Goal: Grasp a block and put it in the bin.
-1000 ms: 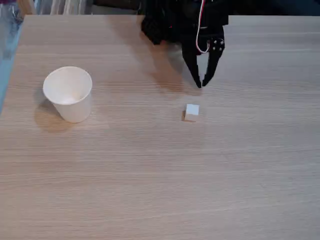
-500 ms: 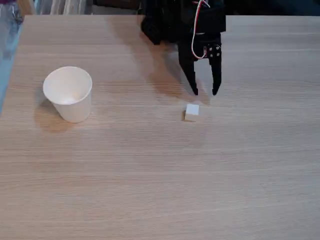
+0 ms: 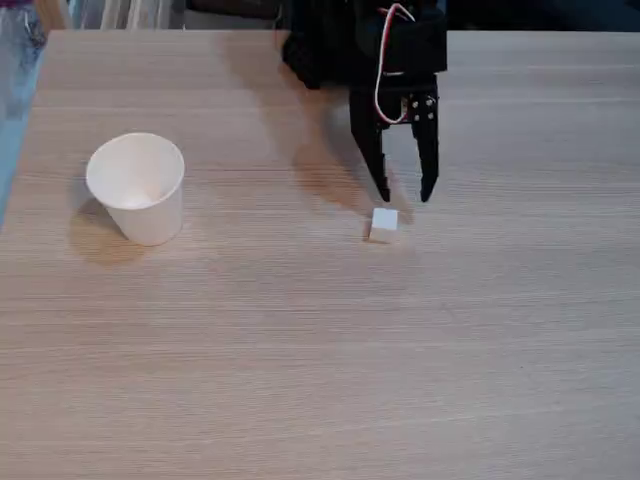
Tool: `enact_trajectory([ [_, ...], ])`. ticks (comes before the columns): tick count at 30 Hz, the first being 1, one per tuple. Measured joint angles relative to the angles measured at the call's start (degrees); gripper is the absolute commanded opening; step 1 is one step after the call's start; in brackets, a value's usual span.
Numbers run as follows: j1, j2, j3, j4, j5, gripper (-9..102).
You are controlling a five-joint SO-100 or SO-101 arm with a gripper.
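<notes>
table (image 3: 300, 380) wood, unchanged | arm (image 3: 360, 40) black, far side, has reached nearer since earlier frames | cup (image 3: 137, 187) upright at left, same spot, inside looks empty | gripper (image 3: 405, 195) jaws spread wider than before, tips now just beyond cube | cube (image 3: 383, 224) white, on table right of centre, unmoved, not gripped

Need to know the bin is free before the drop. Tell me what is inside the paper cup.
The cup stands upright on the table. The inner wall in sight is bare white. Its near wall hides the bottom, so that part cannot be checked. The block lies outside, on the table.
</notes>
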Motion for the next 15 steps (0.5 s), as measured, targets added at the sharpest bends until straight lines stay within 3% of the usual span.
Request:
enact_trajectory([
  [15,5.8,-2.9,-0.4,-2.4,-1.1,27],
])
